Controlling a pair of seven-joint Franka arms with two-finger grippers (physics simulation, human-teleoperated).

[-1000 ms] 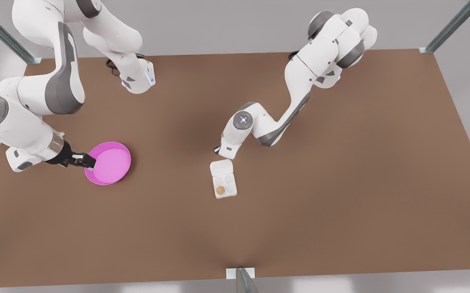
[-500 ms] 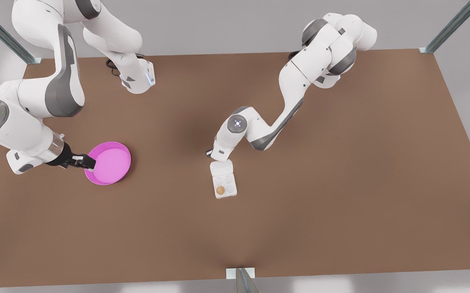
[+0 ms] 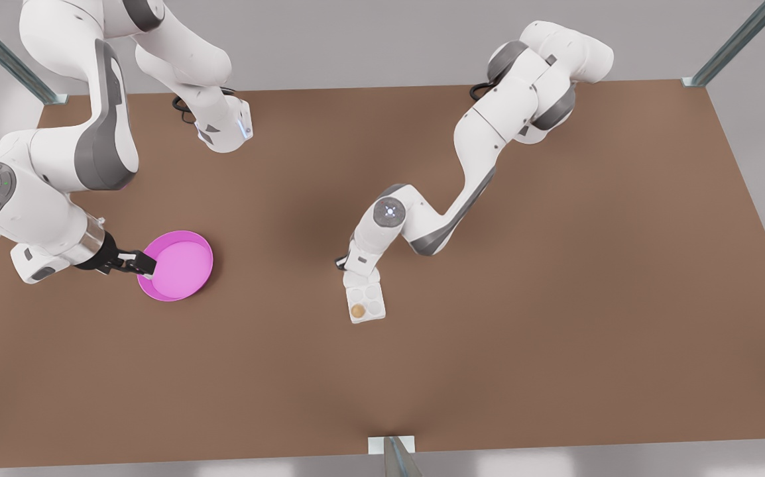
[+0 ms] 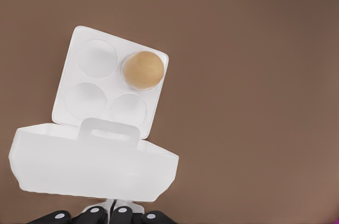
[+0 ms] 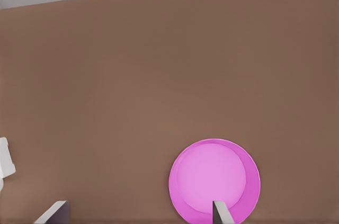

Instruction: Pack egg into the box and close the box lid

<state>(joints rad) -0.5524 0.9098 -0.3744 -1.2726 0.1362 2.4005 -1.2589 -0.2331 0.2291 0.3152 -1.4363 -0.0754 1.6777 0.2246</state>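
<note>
Reading from the front view's left, the right gripper waits, fingers spread, at the round magenta-pink dish. The left gripper, whose finger state cannot be told, is behind the half-raised plain white lid of the small white four-cup carton. The tan-brown oval egg sits in a corner cup. A slip would likely let the lid fall open or shove the carton.

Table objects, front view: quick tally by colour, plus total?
Tan-brown: 1, the small oval egg
White: 1, the plastic four-cup egg box with its hinged box lid partly raised
Magenta-pink: 1, the round shallow dish
Total: 3
</note>
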